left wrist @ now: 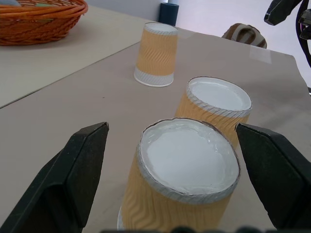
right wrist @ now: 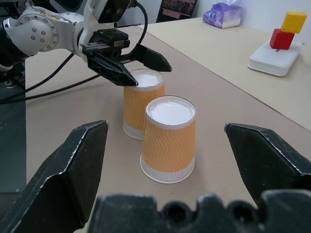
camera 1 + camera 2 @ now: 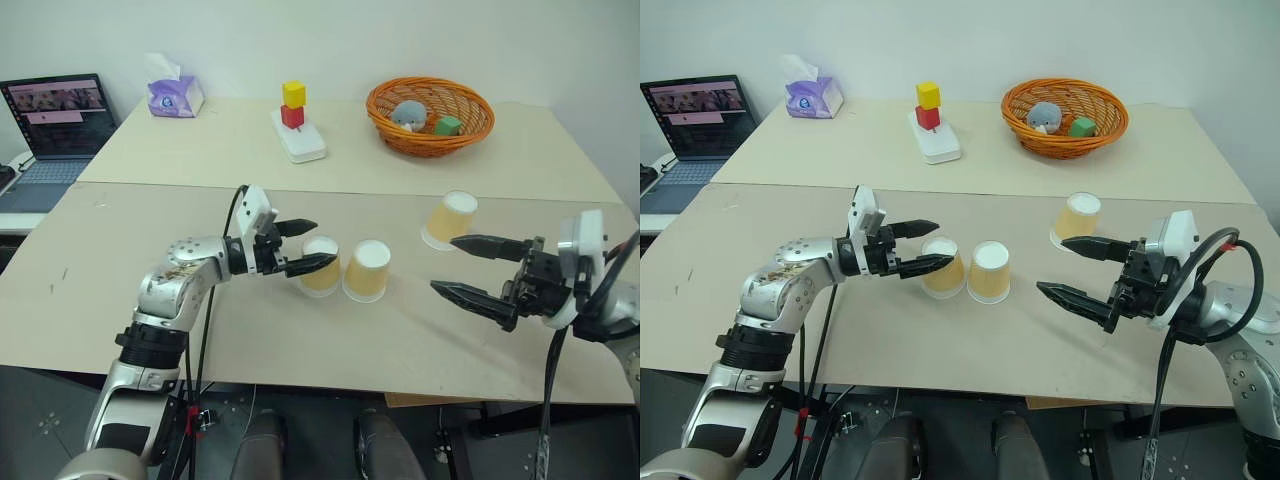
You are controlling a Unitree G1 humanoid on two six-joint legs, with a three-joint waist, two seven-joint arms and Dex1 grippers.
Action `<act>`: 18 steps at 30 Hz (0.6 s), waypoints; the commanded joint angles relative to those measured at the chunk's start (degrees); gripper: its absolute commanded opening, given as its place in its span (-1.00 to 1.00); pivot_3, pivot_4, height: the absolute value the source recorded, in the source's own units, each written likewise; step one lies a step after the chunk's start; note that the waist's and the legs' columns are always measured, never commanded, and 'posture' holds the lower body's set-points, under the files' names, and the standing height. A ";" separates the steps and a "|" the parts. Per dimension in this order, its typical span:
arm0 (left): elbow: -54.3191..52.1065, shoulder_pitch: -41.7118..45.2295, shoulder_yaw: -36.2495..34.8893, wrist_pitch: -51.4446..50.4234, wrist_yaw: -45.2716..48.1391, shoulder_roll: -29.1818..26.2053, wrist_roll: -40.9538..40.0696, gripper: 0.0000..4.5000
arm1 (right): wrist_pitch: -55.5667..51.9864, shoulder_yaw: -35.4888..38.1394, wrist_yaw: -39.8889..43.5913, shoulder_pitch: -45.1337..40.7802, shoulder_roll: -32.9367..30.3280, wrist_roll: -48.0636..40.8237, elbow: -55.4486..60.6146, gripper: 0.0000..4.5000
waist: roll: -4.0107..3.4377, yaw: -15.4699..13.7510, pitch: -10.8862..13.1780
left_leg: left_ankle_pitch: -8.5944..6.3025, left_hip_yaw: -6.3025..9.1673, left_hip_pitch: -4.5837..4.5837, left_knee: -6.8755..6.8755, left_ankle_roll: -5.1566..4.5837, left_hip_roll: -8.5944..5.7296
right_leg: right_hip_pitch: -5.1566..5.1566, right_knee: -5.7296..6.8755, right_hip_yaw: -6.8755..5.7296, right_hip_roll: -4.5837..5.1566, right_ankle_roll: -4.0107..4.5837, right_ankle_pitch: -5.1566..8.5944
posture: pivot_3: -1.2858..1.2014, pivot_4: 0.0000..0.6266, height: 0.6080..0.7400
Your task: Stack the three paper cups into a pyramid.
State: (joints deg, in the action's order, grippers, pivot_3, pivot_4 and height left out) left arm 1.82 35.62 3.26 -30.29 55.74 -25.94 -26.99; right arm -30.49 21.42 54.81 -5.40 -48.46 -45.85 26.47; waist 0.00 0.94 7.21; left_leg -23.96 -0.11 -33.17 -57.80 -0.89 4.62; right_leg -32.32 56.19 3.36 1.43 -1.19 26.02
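Two cups are standing upside down and just beside each other near the middle of the table point(image 3: 120, 300), forming the base row: the left cup point(image 3: 320, 264) and the middle cup point(image 3: 366, 270). The left gripper point(image 3: 297, 246) is sitting around the left cup with its jaws spread wide, one finger on each side and neither pressing the ribbed wall, so the cup is standing free. By the look of it, the base-laying step is finishing. The third cup point(image 3: 451, 219) is standing upside down, well apart to the right, near the right gripper point(image 3: 470, 268), whose jaws are also spread and holding nothing. The next move calls for the left gripper backing off without nudging the row, and the right one closing on the third cup and setting it on the two white bottoms.
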 commanded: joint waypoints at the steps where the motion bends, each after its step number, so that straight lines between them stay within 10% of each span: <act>1: -3.92 1.66 -3.23 -0.27 -3.17 0.90 -1.79 0.98 | 0.22 1.78 0.08 -0.50 -0.72 -0.78 0.68 1.00 | 0.00 -0.02 0.00 | 0.00 0.01 0.00 0.00 0.00 0.00 | 0.00 0.00 0.00 0.00 0.00 0.00 | 0.03 -0.52 -0.34; 9: -12.11 8.76 -17.86 -11.26 -19.36 5.41 -17.55 0.98 | 1.97 0.64 -1.79 -2.82 -0.53 3.44 -3.70 1.00 | 0.03 0.03 0.02 | 0.00 0.14 -0.03 -0.03 -0.01 0.00 | 0.01 0.00 0.00 0.02 -0.02 -0.01 | 0.03 -0.52 -0.34; 18: -26.80 0.55 -16.03 -27.34 -7.32 -10.55 -35.38 0.98 | 9.56 -1.58 -8.70 -5.88 1.79 17.17 -17.80 1.00 | -0.04 0.24 0.01 | 0.03 -0.04 0.08 0.01 0.05 0.01 | -0.02 0.09 0.07 -0.02 0.00 0.00 | 0.03 -0.52 -0.34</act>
State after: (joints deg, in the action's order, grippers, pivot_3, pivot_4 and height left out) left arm -21.60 37.19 -12.78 -56.11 44.87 -34.13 -59.17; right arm -23.85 18.70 47.27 -9.82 -46.70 -30.47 9.66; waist -0.04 1.18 7.22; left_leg -23.93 -0.17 -33.10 -57.80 -0.84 4.64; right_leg -32.34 56.29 3.44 1.42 -1.18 26.03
